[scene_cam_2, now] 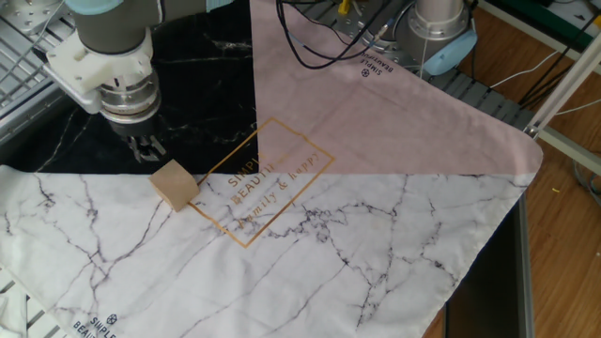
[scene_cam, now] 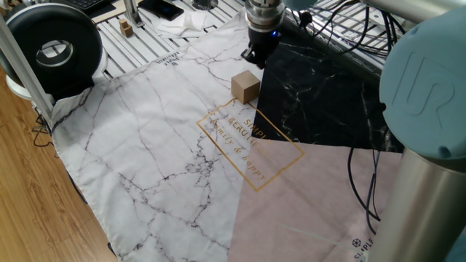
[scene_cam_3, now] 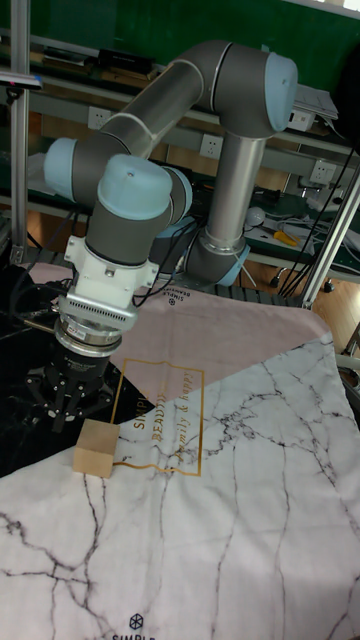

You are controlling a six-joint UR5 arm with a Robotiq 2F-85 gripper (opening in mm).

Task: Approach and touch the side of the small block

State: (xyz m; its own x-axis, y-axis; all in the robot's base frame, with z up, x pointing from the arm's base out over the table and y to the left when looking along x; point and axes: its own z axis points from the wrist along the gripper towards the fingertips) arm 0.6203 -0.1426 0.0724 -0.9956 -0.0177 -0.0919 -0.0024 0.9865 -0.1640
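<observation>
The small block (scene_cam: 246, 86) is a plain tan wooden cube that rests on the white marble part of the cloth, by the corner of the gold print. It also shows in the other fixed view (scene_cam_2: 175, 184) and in the tall view (scene_cam_3: 97, 446). My gripper (scene_cam: 255, 57) hangs just behind it over the edge of the black marble patch, with a small gap to the block. From the other side the gripper (scene_cam_2: 146, 148) has its fingers closed together with nothing between them. In the tall view the gripper (scene_cam_3: 72, 398) sits above and behind the cube.
The cloth (scene_cam: 160, 145) has white, black and pink sections. A black round device (scene_cam: 51, 47) stands at the far left corner, with a tiny wooden piece (scene_cam: 126, 29) near it. Cables (scene_cam: 342, 36) trail over the black patch. The arm's base (scene_cam_2: 437, 28) stands past the pink corner.
</observation>
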